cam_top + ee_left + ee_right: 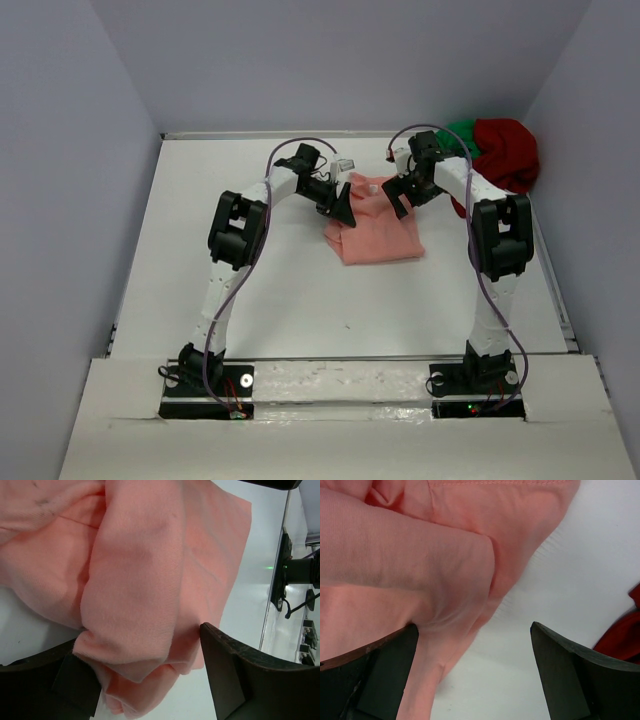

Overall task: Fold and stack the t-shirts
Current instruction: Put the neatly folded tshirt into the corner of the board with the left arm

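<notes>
Grippers at the left and right sides of the salmon-pink t-shirt (380, 238), both spread wide, neither gripping.
We see the left gripper (150, 680) with a bunched fold of the shirt lying loose between its fingers. The right gripper (475, 672) straddles bare table (250, 300), with the shirt's edge against one finger. From both, the shirt runs toward the other arm, so we judge each arm at its own side. The dark red t-shirt (508, 150) and green t-shirt (460, 130) lie heaped far right.
</notes>
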`<act>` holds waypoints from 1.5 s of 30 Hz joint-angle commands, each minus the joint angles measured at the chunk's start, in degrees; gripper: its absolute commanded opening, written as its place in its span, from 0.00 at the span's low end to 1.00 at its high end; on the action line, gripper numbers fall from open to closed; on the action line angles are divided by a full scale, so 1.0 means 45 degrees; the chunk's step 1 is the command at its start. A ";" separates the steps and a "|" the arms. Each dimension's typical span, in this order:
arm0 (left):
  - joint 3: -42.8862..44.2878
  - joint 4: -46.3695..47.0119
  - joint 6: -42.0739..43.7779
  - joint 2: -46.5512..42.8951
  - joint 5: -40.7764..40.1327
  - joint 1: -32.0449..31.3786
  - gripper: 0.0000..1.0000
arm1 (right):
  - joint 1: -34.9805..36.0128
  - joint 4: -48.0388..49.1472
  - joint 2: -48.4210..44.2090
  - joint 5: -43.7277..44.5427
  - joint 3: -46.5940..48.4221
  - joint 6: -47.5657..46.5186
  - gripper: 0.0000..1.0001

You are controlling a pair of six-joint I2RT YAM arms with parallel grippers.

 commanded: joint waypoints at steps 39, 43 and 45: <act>0.0000 -0.1225 0.0506 -0.1044 -0.4572 0.0139 0.00 | -0.0071 -0.0539 -0.1140 -0.0183 0.0782 -0.0364 1.00; -0.0607 -0.1245 0.0565 -0.1807 -0.4807 0.0608 0.00 | -0.0071 -0.0558 -0.1413 -0.0301 0.0744 -0.0325 1.00; -0.0822 -0.1361 0.0720 -0.2198 -0.5042 0.0745 0.00 | -0.0071 -0.0558 -0.1608 -0.0379 0.0627 -0.0345 1.00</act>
